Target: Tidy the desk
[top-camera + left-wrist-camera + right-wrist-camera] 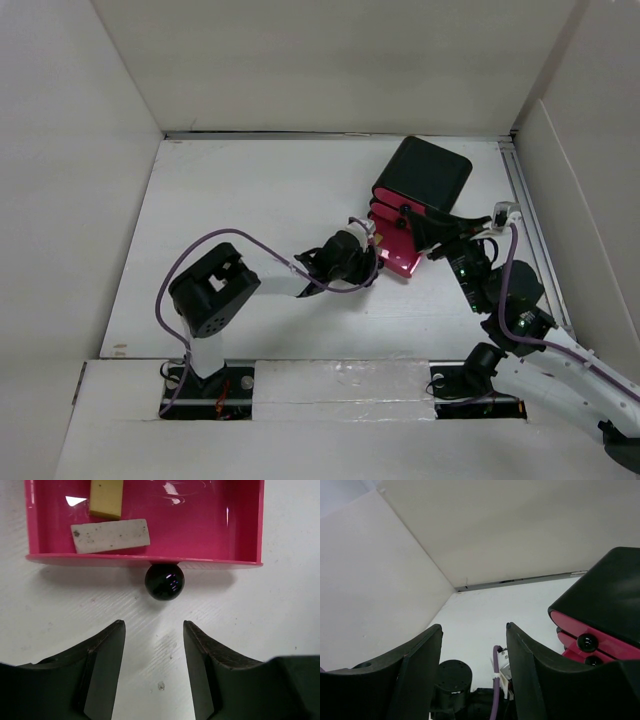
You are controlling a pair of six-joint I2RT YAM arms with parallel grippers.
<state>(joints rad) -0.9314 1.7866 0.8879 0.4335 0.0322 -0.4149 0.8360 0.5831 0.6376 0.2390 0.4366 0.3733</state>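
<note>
Overhead, we note the white desk (250, 190) filling the enclosure floor, black cabinet (428, 172) at its far right; left wrist: left gripper (154, 625) parted, empty, facing the drawer knob (164, 581); right wrist: right gripper (474, 627) parted, empty, beside the cabinet.

**Even, soft light with a touch of glare**

From overhead I get flat, diffuse light. Shadows on the desk (260, 200) are faint, and the black cabinet (430, 172) swallows detail. On my left wrist view, white glare streaks the pink drawer (210, 525) floor, the knob (164, 581) carries small highlights, and a soft shadow lies under the drawer front. The fingers (102, 670) close to the lens look dark and slightly soft.
</note>
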